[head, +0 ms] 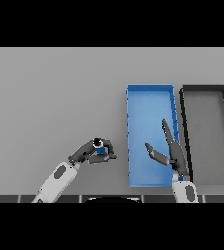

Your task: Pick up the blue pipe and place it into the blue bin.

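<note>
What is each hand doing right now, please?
Left hand: closed around the blue pipe.
Right hand: open, holding nothing, over the blue bin.

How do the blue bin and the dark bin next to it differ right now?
The blue bin lies nearer the left hand, which grips the blue pipe; the dark bin lies farther right. The open right hand hangs over the blue bin, not the dark bin. Both are long rectangles, side by side.
</note>
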{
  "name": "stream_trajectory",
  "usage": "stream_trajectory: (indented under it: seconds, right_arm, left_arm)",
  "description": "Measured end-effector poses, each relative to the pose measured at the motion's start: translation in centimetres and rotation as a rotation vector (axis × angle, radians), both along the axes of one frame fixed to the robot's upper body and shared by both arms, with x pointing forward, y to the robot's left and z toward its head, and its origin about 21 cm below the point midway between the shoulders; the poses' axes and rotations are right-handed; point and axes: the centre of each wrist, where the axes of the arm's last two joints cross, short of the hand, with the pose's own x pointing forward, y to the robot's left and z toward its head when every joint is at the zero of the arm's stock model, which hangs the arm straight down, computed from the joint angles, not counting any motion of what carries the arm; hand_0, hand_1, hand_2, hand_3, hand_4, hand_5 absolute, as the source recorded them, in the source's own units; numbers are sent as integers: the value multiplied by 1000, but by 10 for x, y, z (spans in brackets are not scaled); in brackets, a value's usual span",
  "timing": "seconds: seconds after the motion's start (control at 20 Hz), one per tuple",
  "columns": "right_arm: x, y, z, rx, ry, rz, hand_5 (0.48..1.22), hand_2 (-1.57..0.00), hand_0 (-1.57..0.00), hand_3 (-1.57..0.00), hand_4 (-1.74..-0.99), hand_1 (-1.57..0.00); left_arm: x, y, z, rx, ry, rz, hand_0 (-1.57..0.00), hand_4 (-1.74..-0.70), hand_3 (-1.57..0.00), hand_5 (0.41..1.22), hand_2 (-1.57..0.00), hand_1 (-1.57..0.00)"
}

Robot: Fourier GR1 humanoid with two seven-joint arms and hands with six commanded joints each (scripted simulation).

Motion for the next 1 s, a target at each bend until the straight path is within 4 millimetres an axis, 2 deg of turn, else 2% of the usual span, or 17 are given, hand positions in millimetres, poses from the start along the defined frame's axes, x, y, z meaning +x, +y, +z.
stream_trajectory:
  seconds: [0.15,0.3,0.35,0.45,0.6,0.7,0.85,1.0]
  right_arm:
    - [3,-1,-3,-5,17,-17,602,1,1,1,-1191,1]
    - [5,2,-1,-1,13,-1,601,1,1,1,-1189,1]
    - [3,3,-2,-7,15,1,603,1,1,1,-1189,1]
    - [5,-2,-1,-14,3,-2,605,1,1,1,-1187,1]
    - [5,-3,0,-17,-9,2,603,1,1,1,-1172,1]
    - [3,-7,1,-28,-5,-6,600,1,1,1,-1157,1]
    - [2,-5,1,-30,-13,-9,603,1,1,1,-1141,1]
    - [1,-7,1,-37,-35,-13,605,1,1,1,-1128,1]
  left_arm:
    - [0,-4,0,6,-27,-20,-1291,-1647,-1272,1125,-1351,-1337]
    - [0,-7,0,-21,-57,1,-1428,-1692,-1382,1172,-1459,-1451]
    - [0,-9,8,-44,-80,8,-1456,-1702,-1406,1182,-1481,-1475]
    - [0,-19,20,-94,-121,9,-1498,-1716,-1436,1196,-1513,-1510]
    - [-1,-21,38,-145,-167,-2,-1533,-1728,-1461,1208,-1542,-1540]
    - [-3,-30,47,-156,-174,-29,-1547,-1733,-1476,1213,-1552,-1551]
    - [-6,-36,64,-151,-180,-52,-1559,-1737,-1490,1217,-1561,-1561]
    - [-5,-37,70,-111,-170,-62,-1565,-1739,-1496,1219,-1566,-1566]
